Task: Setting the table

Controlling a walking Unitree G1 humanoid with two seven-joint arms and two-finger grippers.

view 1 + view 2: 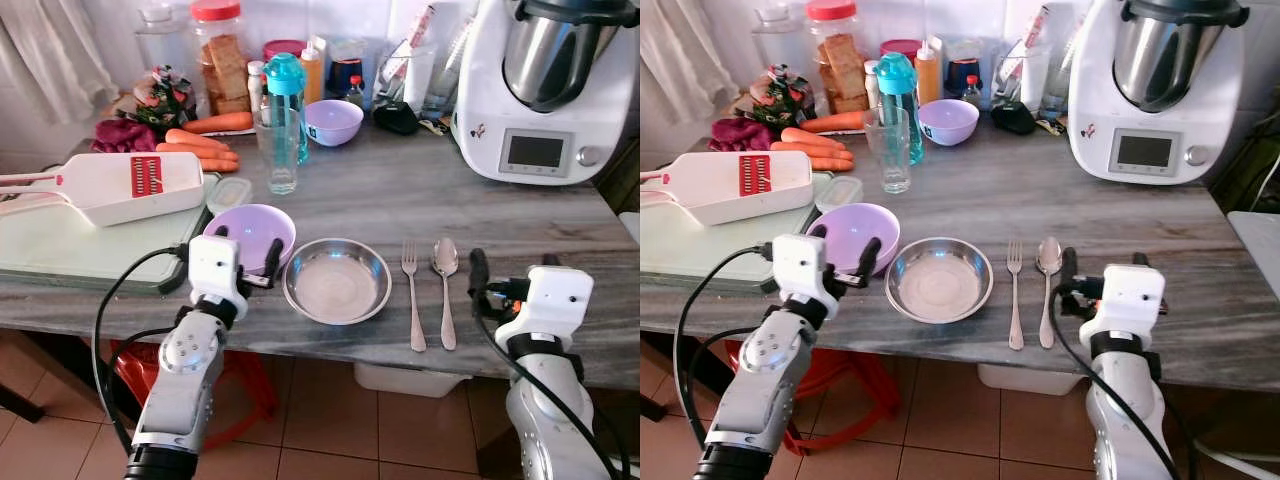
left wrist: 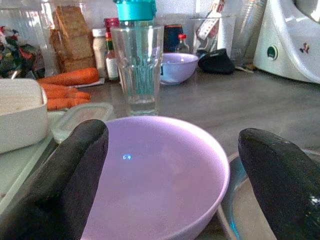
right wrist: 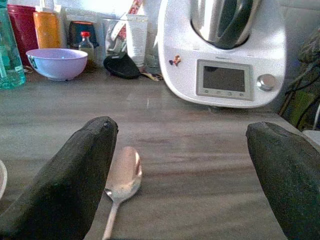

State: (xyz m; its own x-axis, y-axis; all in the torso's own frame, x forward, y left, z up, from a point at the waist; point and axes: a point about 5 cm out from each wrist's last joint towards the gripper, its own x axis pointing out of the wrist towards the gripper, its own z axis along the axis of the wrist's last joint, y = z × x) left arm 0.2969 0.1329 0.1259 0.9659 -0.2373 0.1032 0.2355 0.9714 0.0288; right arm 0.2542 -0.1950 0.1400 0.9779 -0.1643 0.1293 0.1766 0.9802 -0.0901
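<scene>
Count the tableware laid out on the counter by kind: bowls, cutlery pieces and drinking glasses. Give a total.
Bowls: 3 (purple bowl, steel bowl, purple bowl at the back)
Cutlery: 2 (fork, spoon)
Drinking glasses: 1 (glass)
Total: 6

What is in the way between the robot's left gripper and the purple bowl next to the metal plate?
Nothing visible. The left gripper is open, with its fingers already above the near purple bowl, which sits beside the metal plate. The glass stands behind the bowl, not in between.

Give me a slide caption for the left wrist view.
Open left gripper above a lilac plastic bowl, clear ribbed drinking glass behind.
</scene>
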